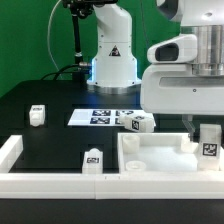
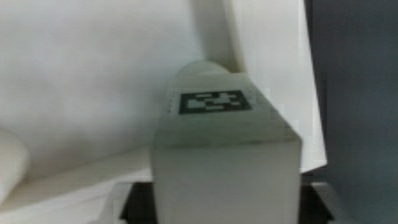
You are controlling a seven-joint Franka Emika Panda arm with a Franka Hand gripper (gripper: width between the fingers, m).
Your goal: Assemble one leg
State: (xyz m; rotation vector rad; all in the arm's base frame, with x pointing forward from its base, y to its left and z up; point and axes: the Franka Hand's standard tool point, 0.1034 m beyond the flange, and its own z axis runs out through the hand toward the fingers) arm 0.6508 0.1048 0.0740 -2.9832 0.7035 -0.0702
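My gripper [image 1: 207, 128] is shut on a leg [image 1: 208, 141], a small white post with a black-and-white tag, held upright over the far right part of the white tray-like tabletop [image 1: 150, 158]. In the wrist view the leg [image 2: 222, 150] fills the middle, tag facing the camera, between the dark fingers [image 2: 139, 203] of my gripper [image 2: 228, 206]. The white tabletop wall [image 2: 107, 60] lies behind it. Whether the leg's lower end touches the tabletop is hidden.
Three more legs lie loose: one at the exterior view's left [image 1: 37, 115], one by the tabletop's left edge [image 1: 92, 160], one behind the tabletop [image 1: 138, 123]. The marker board [image 1: 105, 117] lies behind. A white rail [image 1: 50, 185] borders the front and left.
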